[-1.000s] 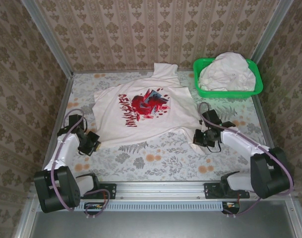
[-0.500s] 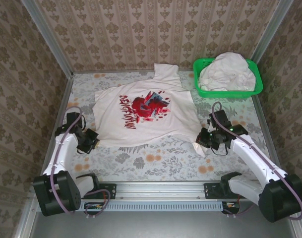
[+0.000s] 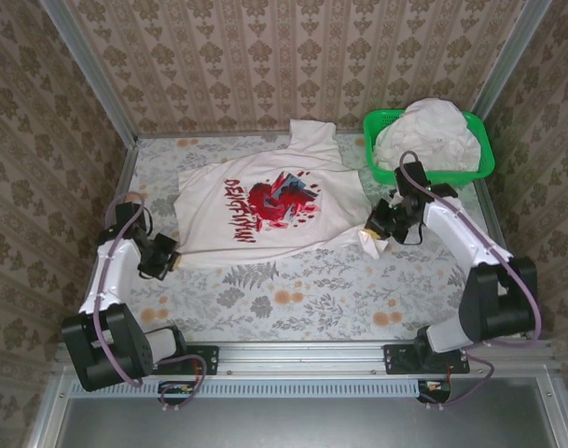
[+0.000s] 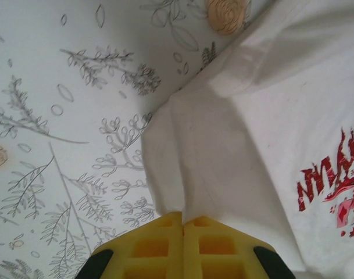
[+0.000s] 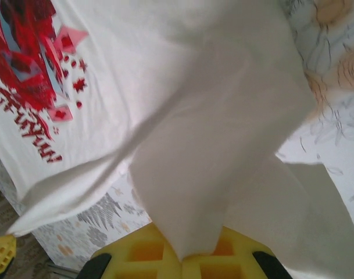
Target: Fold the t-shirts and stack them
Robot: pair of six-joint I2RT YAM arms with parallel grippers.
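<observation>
A white t-shirt with a red, black and blue chest graphic lies spread, print up, on the flowered table. My left gripper is shut on its near left corner; in the left wrist view the yellow jaws are pressed together with the shirt's hem pinched between them. My right gripper is shut on the near right corner, lifted off the table. From its jaws in the right wrist view a fold of the shirt hangs. More white t-shirts are heaped in the basket.
The green plastic basket stands at the back right corner, just behind my right arm. Patterned walls close off the back and both sides. Flowered table surface shows between the shirt and the arm bases.
My right gripper has carried its shirt corner away from the near edge, toward the basket, raising that hem. My left gripper has shifted slightly left and back, still gripping.
</observation>
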